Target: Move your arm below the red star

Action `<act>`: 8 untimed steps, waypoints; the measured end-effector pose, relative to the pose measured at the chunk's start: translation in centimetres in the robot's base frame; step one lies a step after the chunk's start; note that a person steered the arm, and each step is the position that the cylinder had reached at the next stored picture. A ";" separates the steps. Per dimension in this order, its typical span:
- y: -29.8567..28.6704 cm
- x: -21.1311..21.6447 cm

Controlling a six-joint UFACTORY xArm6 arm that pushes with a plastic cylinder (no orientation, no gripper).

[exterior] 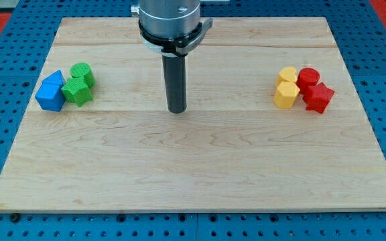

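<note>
The red star [318, 98] lies at the view's right on the wooden board [193, 174], touching a red round block [308, 77] just above it. My tip [177, 110] rests on the board near the middle, far to the left of the red star and slightly lower than it in the view. The rod hangs straight down from the arm's grey head at the view's top.
Two yellow blocks [287, 94] [287, 74] sit right beside the red ones on their left. At the view's left, a blue block [51, 92] touches a green star [78, 91] near a green round block [83, 73]. Blue pegboard surrounds the board.
</note>
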State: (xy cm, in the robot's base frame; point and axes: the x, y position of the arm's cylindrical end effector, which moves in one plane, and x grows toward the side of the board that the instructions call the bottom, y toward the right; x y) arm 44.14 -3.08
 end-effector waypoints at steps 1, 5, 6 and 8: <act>0.4 0.2; 5.5 2.0; 5.5 2.0; 7.2 2.8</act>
State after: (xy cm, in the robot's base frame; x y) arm 46.94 4.15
